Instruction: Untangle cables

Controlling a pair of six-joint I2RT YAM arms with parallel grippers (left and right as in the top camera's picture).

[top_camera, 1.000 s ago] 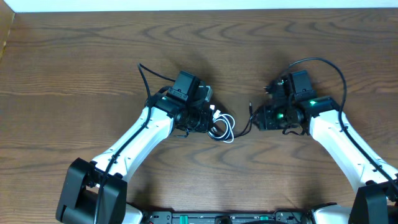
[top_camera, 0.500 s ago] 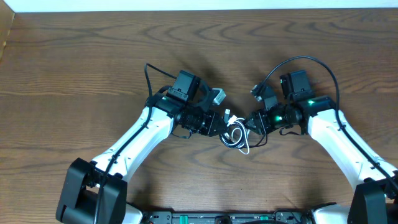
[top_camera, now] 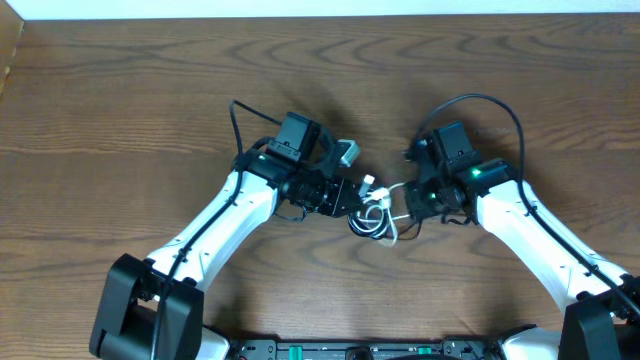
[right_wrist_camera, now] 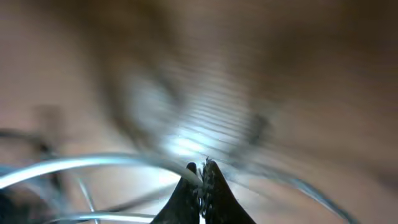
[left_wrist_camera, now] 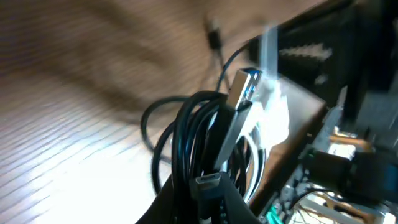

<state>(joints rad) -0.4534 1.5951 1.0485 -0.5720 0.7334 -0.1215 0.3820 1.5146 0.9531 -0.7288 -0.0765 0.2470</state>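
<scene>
- The cables (top_camera: 375,215) — black loops tangled with one white cord (left_wrist_camera: 273,121), silver plug (left_wrist_camera: 239,93) jutting out — hang bunched, pinched by the left gripper (top_camera: 352,198).
- The right gripper (top_camera: 404,194), just beside the left gripper, nips the white cord.

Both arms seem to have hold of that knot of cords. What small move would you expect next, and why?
The right jaws look shut on the white cable, while the left jaws clamp the cable bundle that it loops through. So the right arm should probably ease slowly toward its own side, which might draw that cable free.
</scene>
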